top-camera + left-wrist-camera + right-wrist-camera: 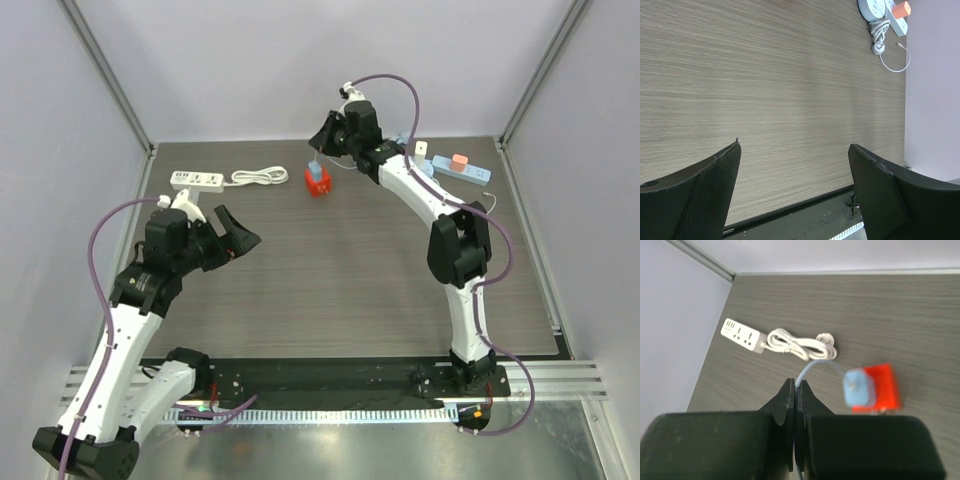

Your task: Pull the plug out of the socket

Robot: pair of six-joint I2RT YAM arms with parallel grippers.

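Note:
A red socket cube [319,185] hangs in the air above the table at the back centre, with a light blue plug [316,171] on top of it. In the right wrist view the plug [858,387] is blurred and overlaps the socket [884,389]. My right gripper [320,146] hovers above them, shut [795,385] on the plug's thin blue cable [816,367]. My left gripper [243,240] is open and empty above the left middle of the table; the left wrist view shows only bare table between its jaws [795,146].
A white power strip [197,180] with a coiled white cord [259,176] lies at the back left. A second white strip [462,172] with an orange adapter [460,160] lies at the back right, also in the left wrist view [900,8]. Walls enclose the table.

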